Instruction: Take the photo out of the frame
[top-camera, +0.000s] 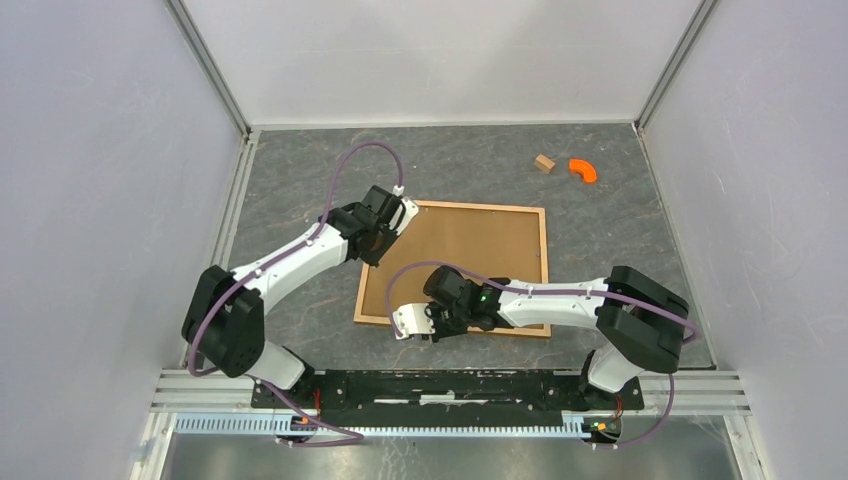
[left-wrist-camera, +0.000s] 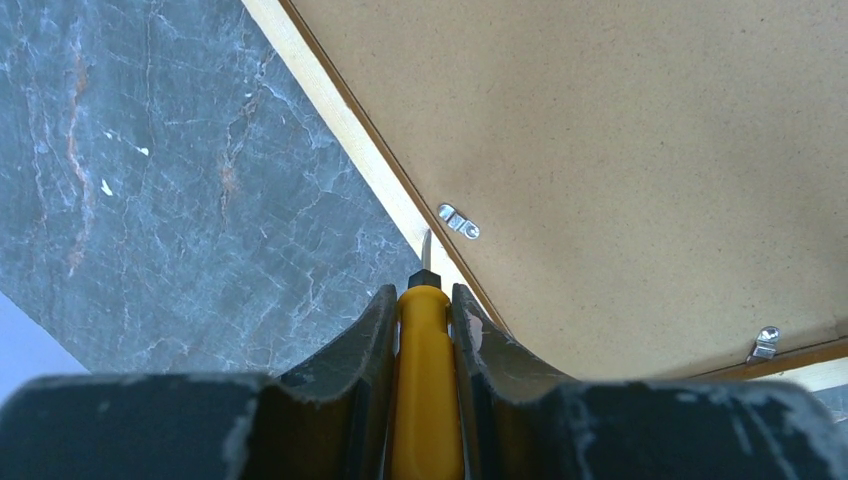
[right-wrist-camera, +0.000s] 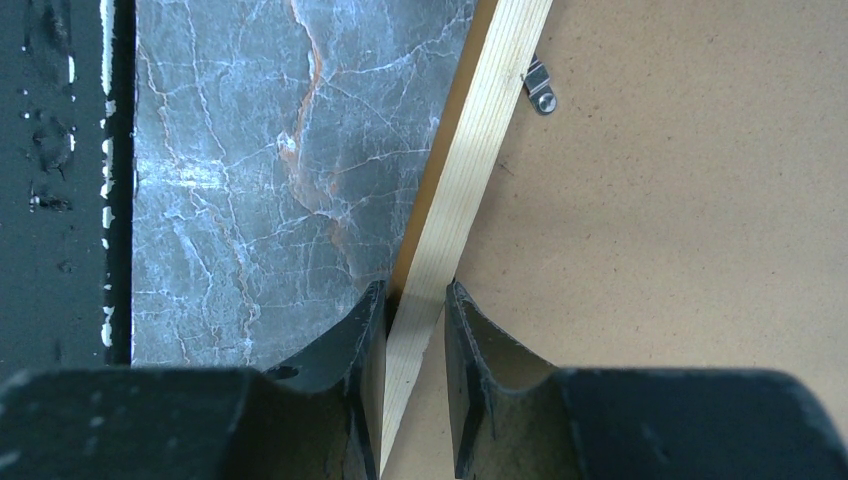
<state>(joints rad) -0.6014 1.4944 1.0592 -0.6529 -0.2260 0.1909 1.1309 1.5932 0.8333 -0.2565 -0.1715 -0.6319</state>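
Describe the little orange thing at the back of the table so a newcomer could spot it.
On the grey marbled table, look beyond the far right corner of the frame. Two small things lie close together: the orange curved piece is the right one, bright and arc-shaped, unlike the tan wooden block.

On the table, backing board within the frame; behind, rightward, block beside curved piece.
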